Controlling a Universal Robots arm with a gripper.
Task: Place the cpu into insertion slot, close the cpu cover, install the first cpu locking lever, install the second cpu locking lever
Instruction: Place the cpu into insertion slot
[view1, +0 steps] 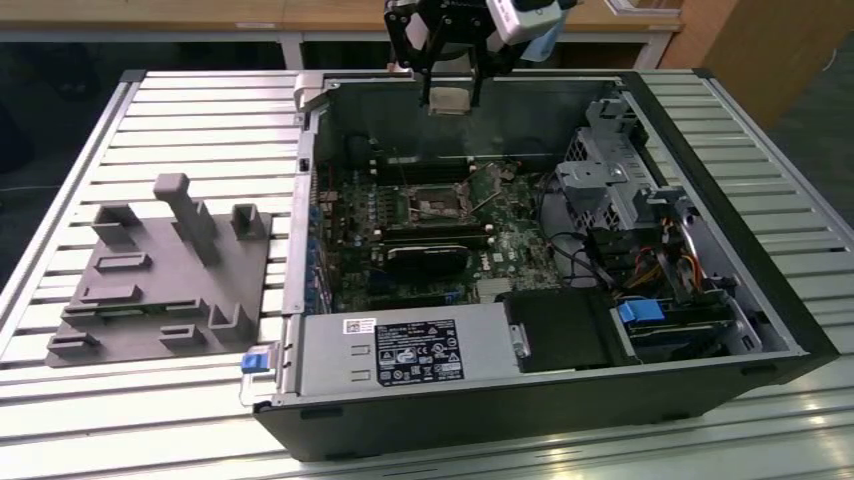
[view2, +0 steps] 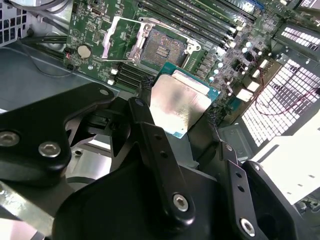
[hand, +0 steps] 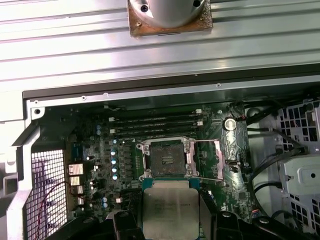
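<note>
As the end effector (view2: 180, 102) pinches the silvery cpu (view2: 176, 109), the square insertion slot (view2: 162, 47) sits uncovered.

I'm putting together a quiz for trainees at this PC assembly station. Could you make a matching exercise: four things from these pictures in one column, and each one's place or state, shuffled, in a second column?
Things
1. cpu
2. insertion slot
3. cpu cover
4. grey fixture block

Places or states
A. swung open beside the insertion slot
B. on the slatted table, at the exterior view's left of the computer case
C. held between the fingers, off the motherboard
D. uncovered, dark centre exposed, nothing in it

Pairs: 1-C, 2-D, 3-A, 4-B
</note>
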